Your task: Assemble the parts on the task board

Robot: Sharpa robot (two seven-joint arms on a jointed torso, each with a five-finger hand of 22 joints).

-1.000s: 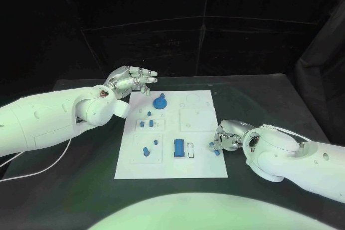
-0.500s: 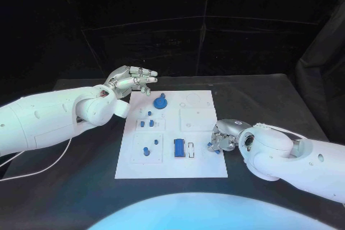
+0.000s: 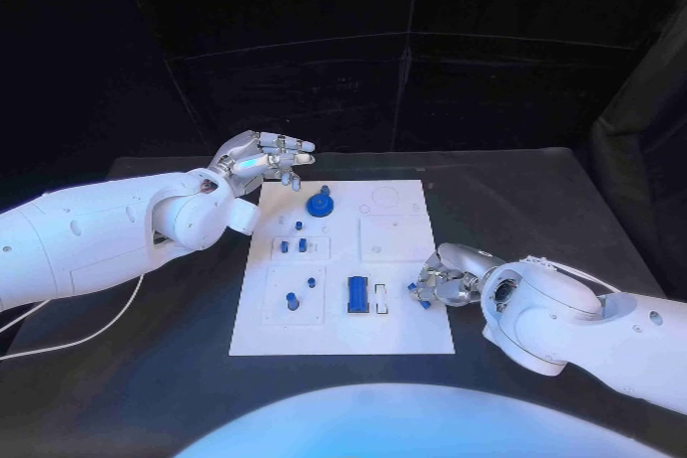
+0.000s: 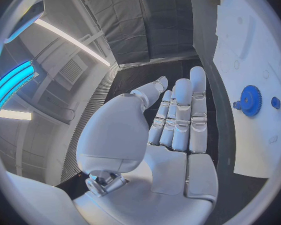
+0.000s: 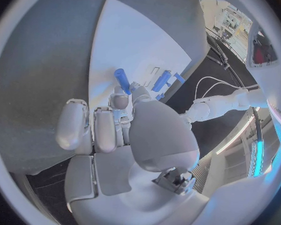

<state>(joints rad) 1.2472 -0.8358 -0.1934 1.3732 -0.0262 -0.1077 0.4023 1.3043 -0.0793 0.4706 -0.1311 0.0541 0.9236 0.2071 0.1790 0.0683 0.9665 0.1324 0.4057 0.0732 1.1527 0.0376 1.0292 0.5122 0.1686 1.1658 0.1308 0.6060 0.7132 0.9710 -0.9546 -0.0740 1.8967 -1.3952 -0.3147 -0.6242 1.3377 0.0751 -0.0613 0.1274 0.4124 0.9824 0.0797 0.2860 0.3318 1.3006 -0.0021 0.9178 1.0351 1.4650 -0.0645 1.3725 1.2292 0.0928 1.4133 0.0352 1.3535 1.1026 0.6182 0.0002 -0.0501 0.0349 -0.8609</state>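
Observation:
The white task board [image 3: 407,324] lies in the middle of the table. On it stand a blue gear [image 3: 321,204], a blue block [image 3: 355,294] and several small blue pegs [image 3: 298,245]. My right hand [image 3: 444,279] is at the board's right edge, pinching a small blue peg [image 5: 122,80] at its fingertips just over the board [image 5: 140,40]. My left hand [image 3: 266,158] hovers above the board's far left corner with fingers stretched out and nothing in it. In the left wrist view that hand [image 4: 175,130] is beside the gear [image 4: 250,100].
A white cable [image 3: 86,324] runs over the black table by my left arm. Dark curtains close off the back. Bare table lies on both sides of the board and in front of it.
My right hand has shifted slightly along the board's right edge, still holding the peg. The left hand has stayed where it was.

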